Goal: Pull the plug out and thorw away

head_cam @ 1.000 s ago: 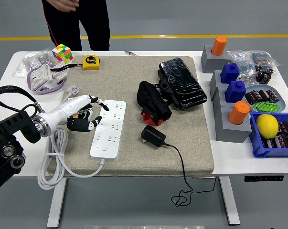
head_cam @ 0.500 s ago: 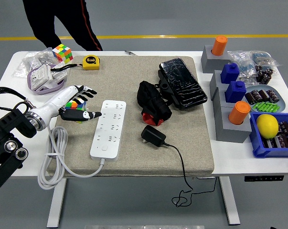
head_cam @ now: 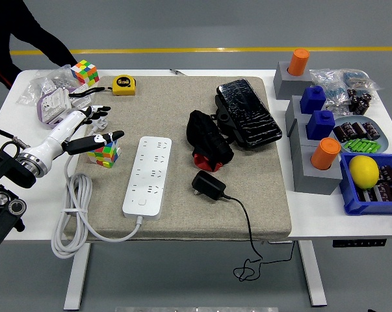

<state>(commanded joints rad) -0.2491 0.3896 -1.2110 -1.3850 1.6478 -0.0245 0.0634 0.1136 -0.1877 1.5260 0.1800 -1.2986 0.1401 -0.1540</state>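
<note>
Left robot hand (head_cam: 85, 127) fingers spread, empty, partly hiding cube (head_cam: 104, 154), unplugged black plug (head_cam: 209, 185) beside power strip (head_cam: 148, 175)

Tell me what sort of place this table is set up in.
Probably a robotics test hall or workshop: a bare grey floor with a yellow line, a white table laid with practice items like a power strip, and a blue bin of small items.
</note>
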